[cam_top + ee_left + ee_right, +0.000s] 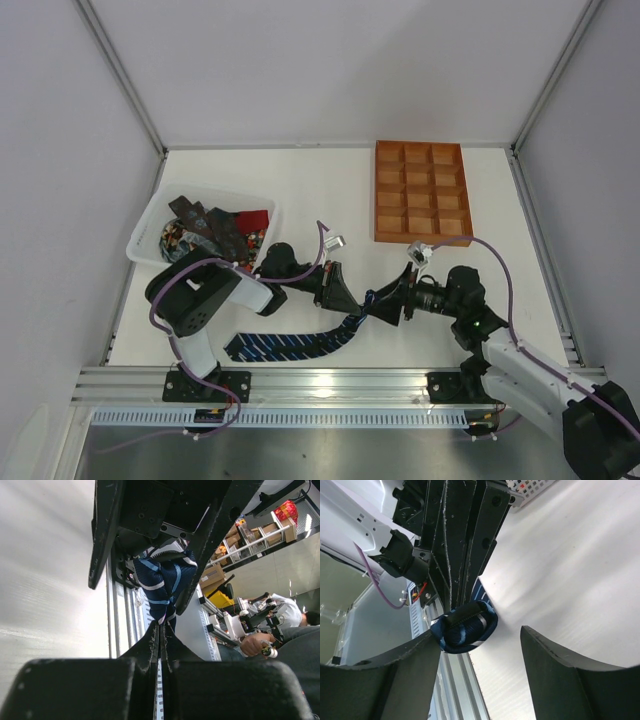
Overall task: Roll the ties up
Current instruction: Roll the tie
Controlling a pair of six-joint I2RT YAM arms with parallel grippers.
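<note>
A navy tie with light-blue stripes [290, 346] lies along the table's front edge. Its narrow end rises to my left gripper [340, 298], which is shut on it. In the left wrist view the gripper [161, 627] is pressed shut, with the tie [162, 582] bunched at the fingertips. In the right wrist view the tie end forms a small roll [465, 630] just beyond the tips of the left gripper's fingers. My right gripper [482, 636] is open, its jaws wide on either side of the roll, one finger [395, 675] touching it. It faces the left gripper in the top view [385, 308].
A white basket [150, 215] at the left holds several other ties [215, 228], dark, red and patterned. An orange-brown compartment tray [378, 190] stands at the back right. The metal rail [320, 382] runs along the near edge.
</note>
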